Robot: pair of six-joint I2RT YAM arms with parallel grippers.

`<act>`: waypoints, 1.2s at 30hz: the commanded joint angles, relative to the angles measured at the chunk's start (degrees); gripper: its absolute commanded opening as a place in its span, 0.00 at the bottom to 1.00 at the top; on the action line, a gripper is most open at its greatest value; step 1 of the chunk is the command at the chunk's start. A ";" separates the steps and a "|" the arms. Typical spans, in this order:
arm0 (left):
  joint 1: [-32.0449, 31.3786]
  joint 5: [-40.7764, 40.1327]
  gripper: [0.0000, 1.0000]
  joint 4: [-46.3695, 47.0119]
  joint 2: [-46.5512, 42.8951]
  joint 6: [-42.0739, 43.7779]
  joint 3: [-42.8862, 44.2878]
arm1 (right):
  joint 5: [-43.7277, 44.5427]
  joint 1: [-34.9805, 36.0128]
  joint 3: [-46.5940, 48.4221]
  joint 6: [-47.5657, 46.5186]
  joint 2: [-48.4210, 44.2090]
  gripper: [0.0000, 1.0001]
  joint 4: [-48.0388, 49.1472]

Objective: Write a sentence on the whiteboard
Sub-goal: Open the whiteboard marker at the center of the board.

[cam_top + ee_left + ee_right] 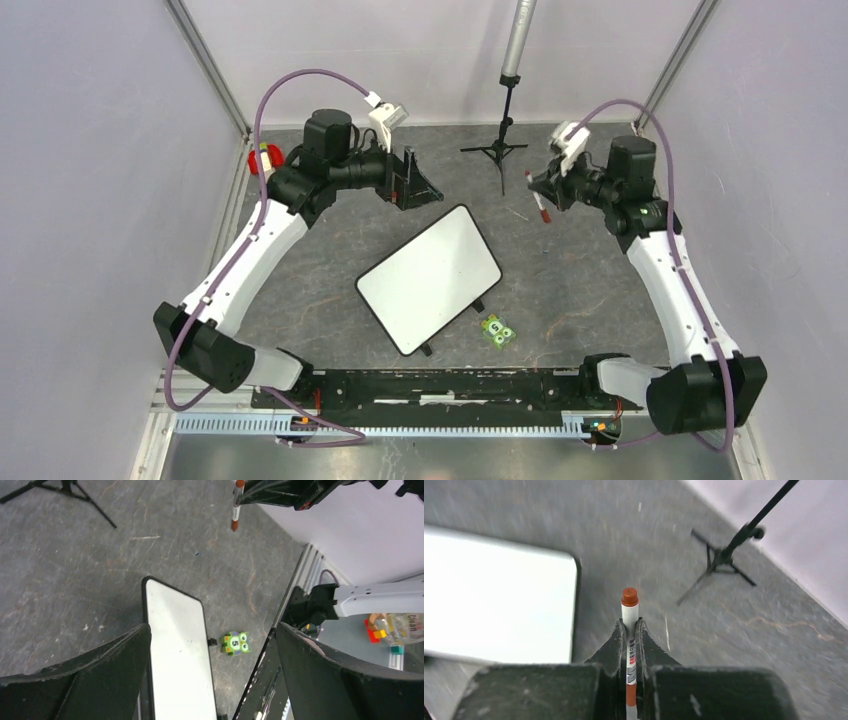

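Note:
The whiteboard [430, 278] lies tilted in the middle of the grey table, its face blank white; no sentence shows on it. It also appears in the left wrist view [175, 650] and the right wrist view [494, 595]. My right gripper [541, 192] hovers at the back right, beyond the board's far corner, shut [629, 626] on a white marker [629, 611] with a reddish-brown cap, cap end sticking out past the fingertips. The marker [540, 202] is held above the table [235, 507]. My left gripper [415, 182] is raised at the back left, open and empty [212, 630].
A small green owl block [497, 331] marked 5 lies by the board's near right edge [235, 643]. A black tripod stand [505, 140] stands at the back centre [724, 555]. A red object [262, 158] sits at the back left corner. Pale walls enclose the table.

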 commanded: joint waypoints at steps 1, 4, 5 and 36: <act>0.11 5.16 1.00 14.90 -1.47 -9.71 -4.65 | -1.80 0.12 -2.19 36.19 -5.32 0.00 24.63; -0.06 6.17 0.97 22.94 -1.09 -14.32 -7.87 | -1.28 0.15 -4.56 51.64 -6.85 0.00 33.96; -0.31 7.18 0.96 26.65 -0.98 -16.15 -9.35 | -1.79 0.08 -4.71 57.14 -6.58 0.00 35.63; -12.83 7.96 0.03 36.02 8.45 -19.20 -7.56 | -9.39 0.88 -17.68 90.20 -8.76 0.12 64.24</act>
